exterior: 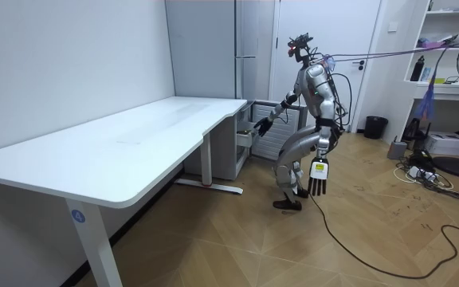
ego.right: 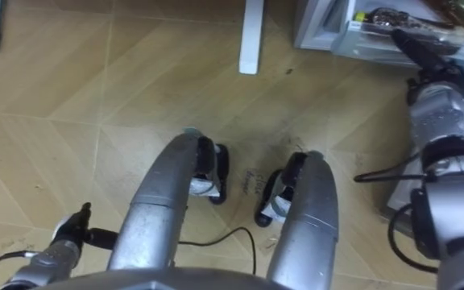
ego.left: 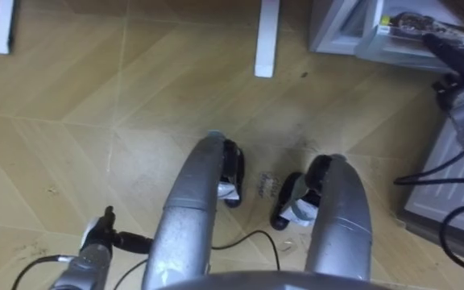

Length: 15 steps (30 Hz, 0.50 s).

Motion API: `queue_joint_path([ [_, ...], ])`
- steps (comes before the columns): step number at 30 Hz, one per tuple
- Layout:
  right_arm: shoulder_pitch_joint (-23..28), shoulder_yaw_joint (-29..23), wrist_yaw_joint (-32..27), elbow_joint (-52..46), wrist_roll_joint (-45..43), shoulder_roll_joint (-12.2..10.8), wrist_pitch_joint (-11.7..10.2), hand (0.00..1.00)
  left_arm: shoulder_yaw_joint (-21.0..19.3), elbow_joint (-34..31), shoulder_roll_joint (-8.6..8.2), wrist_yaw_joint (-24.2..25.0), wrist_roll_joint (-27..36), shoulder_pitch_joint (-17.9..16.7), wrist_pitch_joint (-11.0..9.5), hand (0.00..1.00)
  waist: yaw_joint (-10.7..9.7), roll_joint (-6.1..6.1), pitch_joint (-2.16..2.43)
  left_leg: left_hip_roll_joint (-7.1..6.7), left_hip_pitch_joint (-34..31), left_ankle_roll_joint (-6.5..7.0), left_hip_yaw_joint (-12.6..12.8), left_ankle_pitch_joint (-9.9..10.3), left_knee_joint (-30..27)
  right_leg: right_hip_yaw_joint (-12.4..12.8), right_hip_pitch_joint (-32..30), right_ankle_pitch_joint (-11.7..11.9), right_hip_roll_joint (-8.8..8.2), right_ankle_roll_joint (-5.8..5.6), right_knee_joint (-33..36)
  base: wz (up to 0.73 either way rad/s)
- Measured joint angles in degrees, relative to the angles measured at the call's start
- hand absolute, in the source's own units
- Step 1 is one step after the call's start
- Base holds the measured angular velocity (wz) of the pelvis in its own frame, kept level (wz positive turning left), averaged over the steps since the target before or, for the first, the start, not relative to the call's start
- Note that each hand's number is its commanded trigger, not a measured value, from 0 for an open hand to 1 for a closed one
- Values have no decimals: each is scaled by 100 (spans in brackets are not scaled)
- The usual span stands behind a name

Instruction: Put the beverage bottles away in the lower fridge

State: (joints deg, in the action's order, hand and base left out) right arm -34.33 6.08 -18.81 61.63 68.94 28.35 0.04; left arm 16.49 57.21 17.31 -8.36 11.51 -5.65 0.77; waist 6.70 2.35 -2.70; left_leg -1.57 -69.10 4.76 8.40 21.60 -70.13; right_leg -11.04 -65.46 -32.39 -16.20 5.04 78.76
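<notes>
- Room view has the robot standing with bent knees at the end of the desk (exterior: 134,135), before the fridge (exterior: 245,48); the lower drawer (ego.left: 377,44) is pulled out.
- Its right hand (ego.right: 422,50) reaches to the drawer's rim. The fingers are fairly straight, and I can see nothing in their grasp.
- Its left hand (exterior: 319,177) hangs by the thigh, fingers straight down and empty.
- As for drinks, neither hand has one. Some brown and golden things (ego.right: 449,12) lie in the drawer just past the right fingertips (too blurred to call them drinks for sure).
- The step in hand, as I judge it, is work at the drawer: either settling its load or pushing it shut.
- To do it well:
  - Lay the fingers flat on the drawer's front, not hooked over the rim, so nothing gets pinched.
  - Push straight along the drawer's run.
  - Check that nothing stands proud of the rim first.
  - Let the bent stance carry the reach, not the arm alone.
</notes>
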Motion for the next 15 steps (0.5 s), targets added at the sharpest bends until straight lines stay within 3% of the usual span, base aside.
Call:
queue_joint_path([
  [5, -193, 80, -837, -517, -193, 53, 16, 0, -260, 3, 24, -135, -1, -293, -106, 0, -4, 37, -15, -44, -14, 30, -6, -27, 10, -40, -7, -38, -69, -4, 44, 6],
  [9, -649, 260, -1277, -689, -722, 181, 3, 0, -266, -20, 120, -190, 2, -467, -220, 0, 8, 109, -57, -127, -43, 14, -96, -63, 16, -161, 42, -150, -167, 80, 102, 23],
  [13, -853, 654, -1717, -1304, -933, 409, 6, 0, -271, -326, 268, -269, 6, -802, -247, 0, 150, 143, -52, -121, -114, -76, -285, -55, -51, -370, 121, -223, -151, 203, 103, 16],
  [15, -869, 746, -1957, -1302, -921, 367, 10, 0, -270, -359, 301, -288, 7, -940, -244, 0, 169, 142, -52, -126, -97, -95, -312, -46, -53, -413, 171, -259, -156, 217, 103, 10],
])
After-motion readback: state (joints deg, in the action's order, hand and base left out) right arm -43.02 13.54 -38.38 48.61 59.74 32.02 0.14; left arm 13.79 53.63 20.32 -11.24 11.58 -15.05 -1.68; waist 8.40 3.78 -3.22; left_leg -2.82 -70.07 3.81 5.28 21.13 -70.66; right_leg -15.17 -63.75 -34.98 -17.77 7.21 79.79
